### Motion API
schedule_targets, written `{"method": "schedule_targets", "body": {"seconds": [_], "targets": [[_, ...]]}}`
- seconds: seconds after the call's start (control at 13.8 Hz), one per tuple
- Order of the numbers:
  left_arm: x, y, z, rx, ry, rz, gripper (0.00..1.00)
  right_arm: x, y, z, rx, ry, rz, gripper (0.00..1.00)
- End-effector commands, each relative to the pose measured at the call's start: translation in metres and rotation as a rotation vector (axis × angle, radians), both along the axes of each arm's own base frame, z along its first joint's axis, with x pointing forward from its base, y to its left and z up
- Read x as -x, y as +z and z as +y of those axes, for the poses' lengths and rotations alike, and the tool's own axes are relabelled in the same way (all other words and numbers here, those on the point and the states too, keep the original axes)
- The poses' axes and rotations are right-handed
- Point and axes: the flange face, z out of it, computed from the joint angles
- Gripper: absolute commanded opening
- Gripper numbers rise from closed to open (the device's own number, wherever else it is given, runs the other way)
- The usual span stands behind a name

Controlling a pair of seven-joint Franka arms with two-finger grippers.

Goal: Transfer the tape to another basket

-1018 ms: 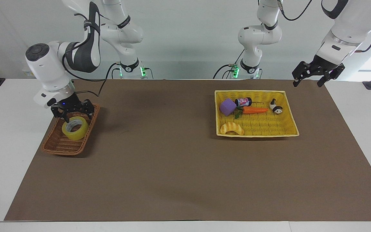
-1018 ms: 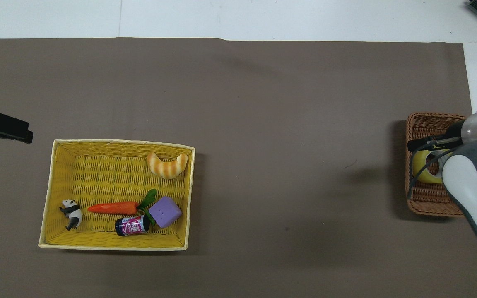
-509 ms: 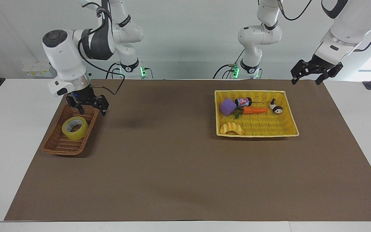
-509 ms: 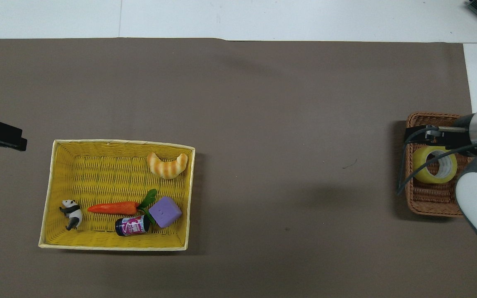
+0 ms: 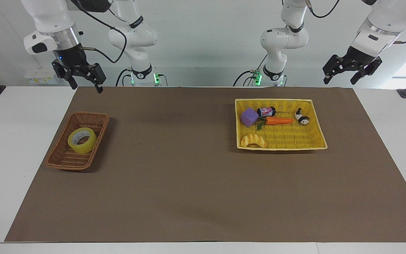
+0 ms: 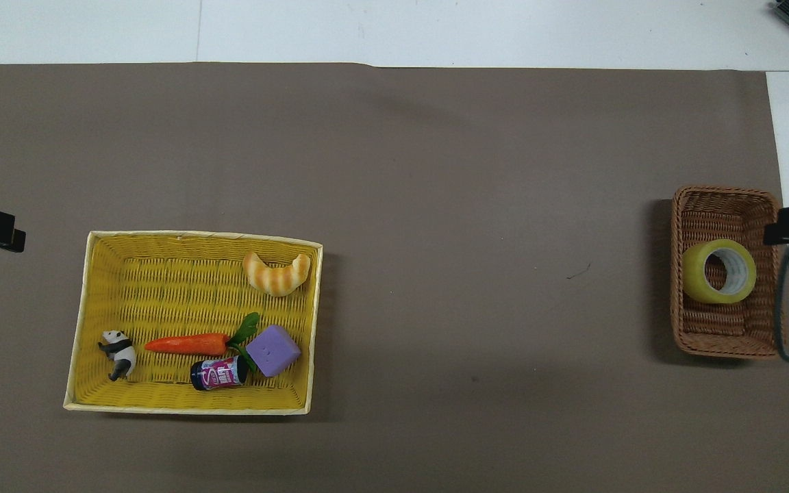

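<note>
Facing view, read from nine o'clock toward three o'clock.

High over the brown mat (image 5: 189, 183), above its corner at about eleven o'clock: right gripper (image 5: 86, 87), jaws spread wide, nothing between them. Still rising away from the basket.

At nine o'clock of the mat: the basket (image 5: 69, 157), narrow brown wicker with slanted sides. Inside it, about at its middle: the tape (image 5: 84, 145), lying nearly flat and a little tilted, hole upward, pale core ring showing. Nothing else in this basket. Judged from this, task probably finished already.

About handling, as a judgement only: light, stiff as a ring, not fragile, but smooth and probably slippery on the outer film. Best hold: one finger down into the core, the other outside, pinching the wall of the roll. Better to pinch at twelve or six o'clock of the roll, because the wicker walls stand close at three and nine o'clock and could catch a finger. Light basket too, so likely to shift if bumped.

Between three and two o'clock of the mat, well apart from the tape: yellow basket (image 5: 291, 135), holding a purple cube (image 5: 248, 117), a small bottle (image 5: 266, 112), a toy carrot (image 5: 278, 120), a panda figure (image 5: 302, 117) and a croissant toy (image 5: 254, 141). Not in the way.

High over the mat corner at one o'clock: left gripper (image 5: 339, 79), jaws wide apart also, holding nothing, waiting.
</note>
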Motion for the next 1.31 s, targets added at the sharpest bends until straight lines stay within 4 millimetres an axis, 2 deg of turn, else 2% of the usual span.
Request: {"method": "schedule_targets", "body": {"seconds": [0.0,0.15,0.22,1.02,1.24], "targets": [[0.004,0.004,0.002,-0.012,-0.004,0.007,1.00,0.011,-0.004,0.011,-0.023,0.008,0.069,1.00],[0.004,0.004,0.002,-0.012,-0.005,0.007,1.00,0.022,-0.009,0.026,-0.022,0.028,0.074,1.00],[0.004,0.004,0.002,-0.012,-0.005,0.007,1.00,0.021,-0.009,0.027,-0.022,0.033,0.054,1.00],[0.004,0.004,0.002,-0.012,-0.005,0.007,1.00,0.017,-0.008,0.013,-0.010,0.074,0.039,1.00],[0.004,0.004,0.002,-0.012,-0.005,0.007,1.00,0.017,-0.008,0.013,-0.005,0.138,0.041,1.00]]}}
